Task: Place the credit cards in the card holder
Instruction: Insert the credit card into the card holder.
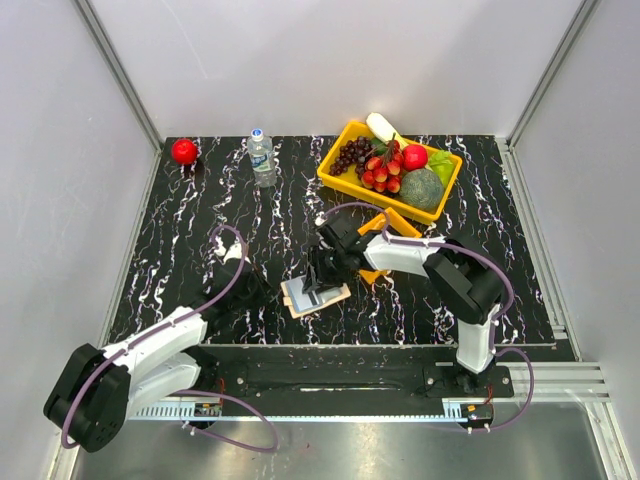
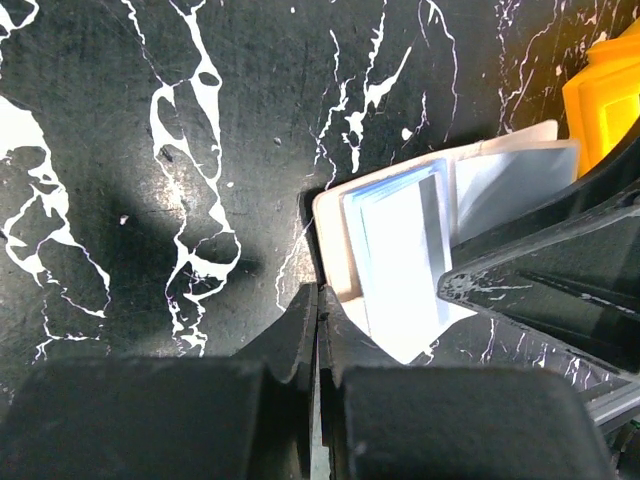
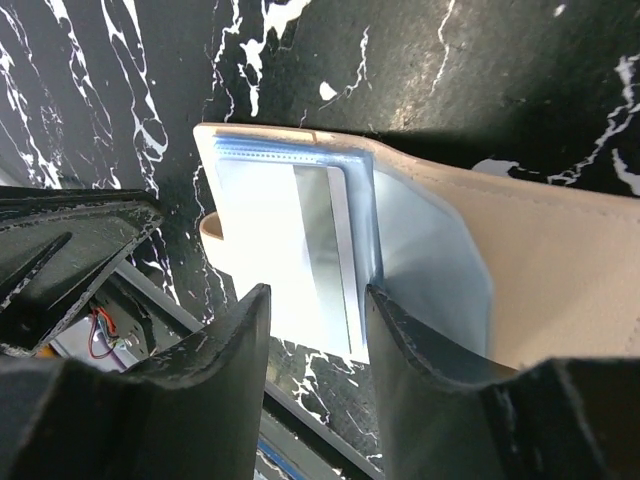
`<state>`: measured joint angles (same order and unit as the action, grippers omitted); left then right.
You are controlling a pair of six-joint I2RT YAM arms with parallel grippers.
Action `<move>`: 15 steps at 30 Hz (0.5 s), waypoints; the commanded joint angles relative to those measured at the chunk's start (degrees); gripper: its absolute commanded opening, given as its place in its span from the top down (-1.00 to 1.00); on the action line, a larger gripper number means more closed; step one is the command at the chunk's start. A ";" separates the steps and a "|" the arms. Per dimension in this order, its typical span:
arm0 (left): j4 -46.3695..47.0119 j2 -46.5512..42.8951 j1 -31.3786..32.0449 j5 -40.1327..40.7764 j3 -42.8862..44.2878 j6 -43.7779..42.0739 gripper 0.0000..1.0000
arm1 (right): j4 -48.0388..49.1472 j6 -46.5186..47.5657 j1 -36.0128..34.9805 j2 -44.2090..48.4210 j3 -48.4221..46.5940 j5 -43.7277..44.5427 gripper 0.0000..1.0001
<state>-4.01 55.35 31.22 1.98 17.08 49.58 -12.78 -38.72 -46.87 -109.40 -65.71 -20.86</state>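
Note:
The tan card holder [image 1: 298, 298] lies open on the black marble table, just in front of the arms. Several credit cards [image 3: 300, 240], white, silvery and light blue, sit in its greyish sleeve [image 3: 430, 270] and stick out past its edge. My right gripper [image 3: 316, 295] hangs open over those cards, its fingers apart on either side of them. In the left wrist view the cards [image 2: 400, 260] lie right of my left gripper [image 2: 318, 300], which is shut with nothing in it, its tips against the holder's near corner [image 2: 335, 255].
A small orange tray [image 1: 385, 222] lies just behind the right arm. Further back stand a yellow basket [image 1: 345, 178] of fruit and vegetables, a water bottle [image 1: 262, 158] and a red apple [image 1: 184, 151]. White walls close in the table on three sides.

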 commanded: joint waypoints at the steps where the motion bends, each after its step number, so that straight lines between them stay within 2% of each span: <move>1: 0.50 0.37 0.24 1.28 2.08 -0.54 1.00 | -2.34 3.21 0.38 3.93 -1.96 3.72 0.03; 3: 0.23 0.37 0.16 1.36 2.43 -0.71 0.93 | -2.25 3.65 0.64 4.81 -1.79 3.38 0.02; 4: -0.03 0.20 0.15 1.45 2.34 -0.72 0.79 | -2.17 4.09 0.82 5.16 -1.87 2.76 0.02; 8: -1.00 0.02 0.24 1.80 3.22 -1.15 0.53 | -2.08 4.44 1.17 7.62 -1.44 3.98 0.02; 15: -1.96 0.63 0.24 1.63 5.33 -2.38 0.36 | -2.69 5.06 2.40 10.08 -0.82 7.15 0.02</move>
<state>-6.44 55.66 31.27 2.42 19.11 48.69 -15.11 -35.05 -45.76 -102.50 -65.95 -16.99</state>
